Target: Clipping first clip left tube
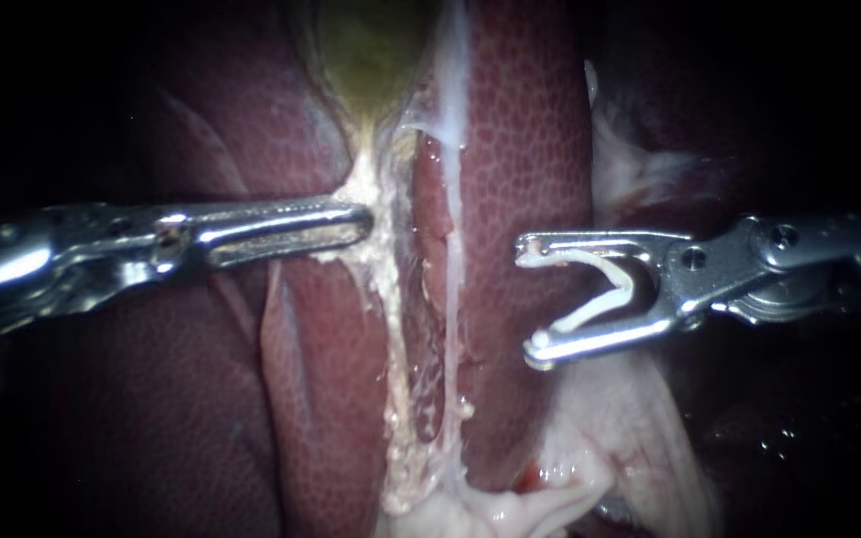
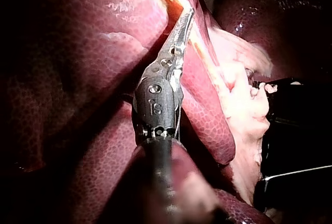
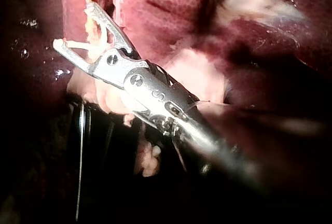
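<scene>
My left instrument (image 1: pixel 359 225) comes in from the left, its jaws shut on pale tissue at the neck of the greenish gallbladder (image 1: pixel 371 55); in the left wrist view its tip (image 2: pixel 187 15) meets yellow tissue. Below that grip the crusty yellowish left tube (image 1: pixel 393 329) runs down. A thin whitish right tube (image 1: pixel 453 299) runs beside it. My right instrument (image 1: pixel 528 299) stands wide to the right of both tubes, touching neither, with a white clip (image 1: pixel 605 297) held between its jaws. The right wrist view shows the same jaws (image 3: pixel 73 25) and clip (image 3: pixel 85 45).
Dark red liver (image 1: pixel 520 149) lies on both sides of the tubes. Pale fatty tissue (image 1: pixel 610 438) spreads under my right instrument and gathers where the tubes end (image 1: pixel 490 503). A black block (image 2: pixel 295 130) shows beside the tissue in the left wrist view.
</scene>
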Robot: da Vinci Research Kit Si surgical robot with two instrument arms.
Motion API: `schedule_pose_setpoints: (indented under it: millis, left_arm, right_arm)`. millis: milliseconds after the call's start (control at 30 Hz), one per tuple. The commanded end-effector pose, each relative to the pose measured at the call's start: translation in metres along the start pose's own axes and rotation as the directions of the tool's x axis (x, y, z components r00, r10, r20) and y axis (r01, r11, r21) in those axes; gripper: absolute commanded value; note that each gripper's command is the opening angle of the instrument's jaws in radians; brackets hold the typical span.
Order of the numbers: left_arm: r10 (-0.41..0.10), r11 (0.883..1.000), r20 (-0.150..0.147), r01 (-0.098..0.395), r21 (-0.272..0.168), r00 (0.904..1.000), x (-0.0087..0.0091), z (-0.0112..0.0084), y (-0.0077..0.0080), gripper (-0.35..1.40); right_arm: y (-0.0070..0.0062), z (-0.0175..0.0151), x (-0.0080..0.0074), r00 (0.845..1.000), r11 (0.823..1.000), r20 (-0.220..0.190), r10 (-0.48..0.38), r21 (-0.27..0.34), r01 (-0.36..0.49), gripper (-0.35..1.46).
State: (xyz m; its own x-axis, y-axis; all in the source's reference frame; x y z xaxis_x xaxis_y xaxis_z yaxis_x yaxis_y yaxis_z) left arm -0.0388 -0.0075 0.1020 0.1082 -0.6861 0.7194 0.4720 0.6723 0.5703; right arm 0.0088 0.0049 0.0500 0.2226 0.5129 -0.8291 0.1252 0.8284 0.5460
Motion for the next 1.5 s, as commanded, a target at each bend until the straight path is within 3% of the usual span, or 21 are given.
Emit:
schedule_pose_setpoints:
  millis: [33,333,800,967,1300,1500]
  left_arm:
    - [-0.01,1.0,0.008,0.01,-0.001,0.9999,-0.0005,-0.0005,0.0001,-0.35]
    - [-0.003,1.0,0.048,0.005,-0.024,0.9989,-0.0041,-0.0044,0.0002,-0.35]
    - [-0.004,1.0,0.051,0.005,-0.026,0.9987,-0.0042,-0.0047,-0.0001,-0.35]
    - [-0.003,1.0,0.051,0.005,-0.026,0.9987,-0.0041,-0.0046,0.0,-0.35]
    - [-0.002,1.0,0.051,0.004,-0.027,0.9987,-0.0039,-0.0045,-0.0001,-0.35]
    - [-0.002,1.0,0.051,0.004,-0.028,0.9987,-0.0039,-0.0045,-0.0001,-0.35]
  right_arm:
    - [0.0,0.0,0.0,1.0,1.0,0.0,0.0,0.0,0.0,0.6]
    - [0.0,0.0,0.0,1.0,1.0,0.0,0.0,0.0,0.0,0.6]
    - [0.0001,0.0013,-0.0005,1.0,1.0,-0.001,-0.003,0.002,0.003,0.6]
    - [0.0006,0.0046,-0.0026,1.0,1.0,-0.002,-0.016,0.02,0.016,0.6]
    - [0.0018,0.0128,-0.0089,1.0,0.999,0.016,-0.008,0.048,0.007,0.6]
    - [0.0021,0.0153,-0.0108,1.0,0.998,0.021,0.002,0.064,-0.004,0.6]
